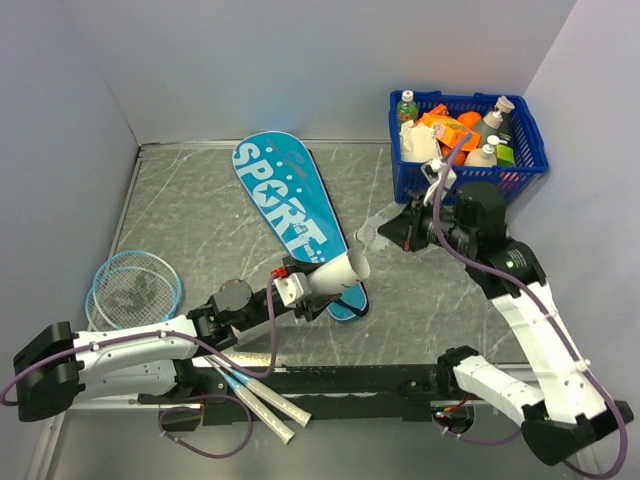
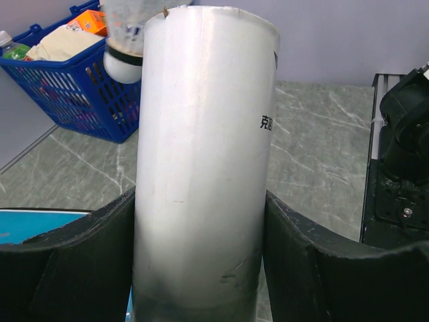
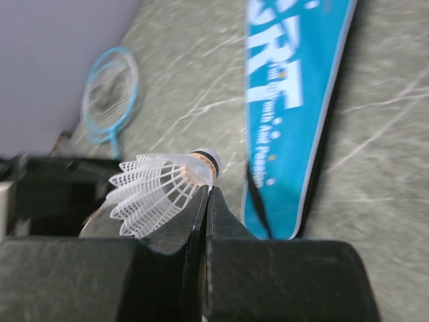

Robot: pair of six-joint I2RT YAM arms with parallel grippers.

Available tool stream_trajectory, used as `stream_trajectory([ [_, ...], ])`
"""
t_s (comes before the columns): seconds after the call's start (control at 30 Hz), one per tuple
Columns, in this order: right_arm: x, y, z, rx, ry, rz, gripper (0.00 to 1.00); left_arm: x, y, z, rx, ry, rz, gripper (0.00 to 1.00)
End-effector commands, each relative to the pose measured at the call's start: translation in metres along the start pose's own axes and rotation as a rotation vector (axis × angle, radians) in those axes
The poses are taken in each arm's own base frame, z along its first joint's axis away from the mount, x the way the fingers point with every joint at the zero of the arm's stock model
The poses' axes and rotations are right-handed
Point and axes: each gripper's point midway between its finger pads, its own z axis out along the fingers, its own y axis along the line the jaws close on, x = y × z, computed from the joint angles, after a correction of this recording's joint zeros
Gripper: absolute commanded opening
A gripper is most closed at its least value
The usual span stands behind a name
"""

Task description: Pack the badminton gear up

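Right gripper (image 3: 208, 194) is closed, pinching the shuttlecock (image 3: 164, 191) by its skirt, in the air near the basket (image 1: 530, 150); it looks featherlight with a crushable skirt, so grip by the cork, while left gripper (image 2: 201, 255) clamps a smooth, likely slippery tube (image 2: 204, 134) over the bag (image 1: 290, 215).

We found a grey marbled surface (image 1: 190, 220) bearing a teal bag (image 1: 285, 205) lettered SPORT, two rackets (image 1: 133, 288) overlapping by its left edge, and a blue basket (image 1: 405, 182) in the far right corner.
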Motion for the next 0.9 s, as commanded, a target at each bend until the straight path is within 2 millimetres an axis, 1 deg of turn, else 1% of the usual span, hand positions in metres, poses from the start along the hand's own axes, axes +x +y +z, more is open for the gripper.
stream_trajectory([
  [0.0,0.007,0.037,-0.032,-0.17,-0.006,-0.022,0.0,0.031,-0.005,-0.005,-0.003,0.072,-0.058,0.01],
  [0.07,0.009,0.044,-0.043,-0.193,-0.011,-0.035,0.0,0.032,-0.005,-0.005,-0.004,0.077,-0.058,0.01],
  [0.23,0.012,0.052,-0.068,-0.189,-0.027,-0.058,0.0,0.032,-0.005,-0.006,-0.003,0.075,-0.058,0.01],
  [0.33,0.018,0.058,-0.071,-0.224,-0.003,-0.051,0.0,0.03,-0.006,-0.006,0.001,0.071,-0.06,0.01],
  [0.37,0.023,0.055,-0.068,-0.223,0.011,-0.041,0.0,0.031,-0.006,-0.006,0.001,0.073,-0.06,0.01],
  [0.43,0.027,0.057,-0.066,-0.246,0.023,-0.034,0.0,0.031,-0.007,-0.006,0.005,0.076,-0.062,0.01],
  [0.57,0.036,0.053,-0.054,-0.259,0.05,-0.009,0.0,0.026,-0.008,-0.007,0.013,0.054,-0.064,0.01],
  [0.73,0.038,0.051,-0.041,-0.283,0.078,0.009,0.0,0.021,-0.01,-0.009,0.026,0.039,-0.069,0.01],
  [0.87,0.04,0.056,-0.032,-0.334,0.099,0.022,0.0,0.016,-0.011,-0.011,0.034,0.019,-0.073,0.01],
])
